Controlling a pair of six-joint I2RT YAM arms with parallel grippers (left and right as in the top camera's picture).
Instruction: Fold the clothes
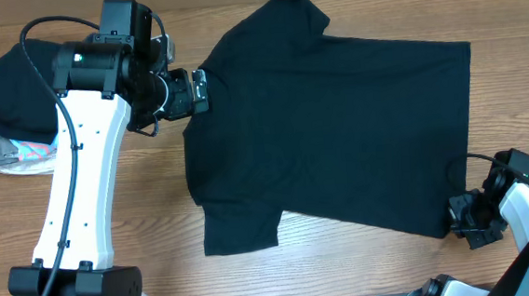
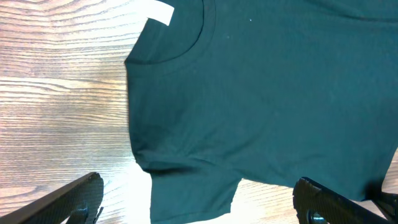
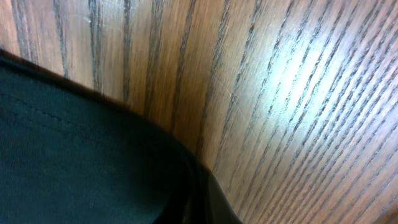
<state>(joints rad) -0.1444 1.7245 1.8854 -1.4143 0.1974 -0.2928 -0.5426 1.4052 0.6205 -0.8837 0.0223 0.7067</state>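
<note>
The black T-shirt (image 1: pixel 338 124) lies spread flat on the wooden table, neck to the left, hem to the right. My left gripper (image 1: pixel 193 92) hovers over the collar. In the left wrist view its fingers (image 2: pixel 198 186) are wide open and empty above the shirt (image 2: pixel 261 93), near one sleeve, with the white neck label (image 2: pixel 158 11) at the top. My right gripper (image 1: pixel 462 213) is low at the hem's near right corner. In the right wrist view its dark fingers (image 3: pixel 214 205) are closed together against the fabric edge (image 3: pixel 74 162).
At the far left edge lies a pile with a black garment (image 1: pixel 8 82) on top of grey and patterned folded garments (image 1: pixel 8 152). The left arm's white link (image 1: pixel 76 189) stretches from the front left toward the collar. Bare wood (image 1: pixel 347 263) runs along the front.
</note>
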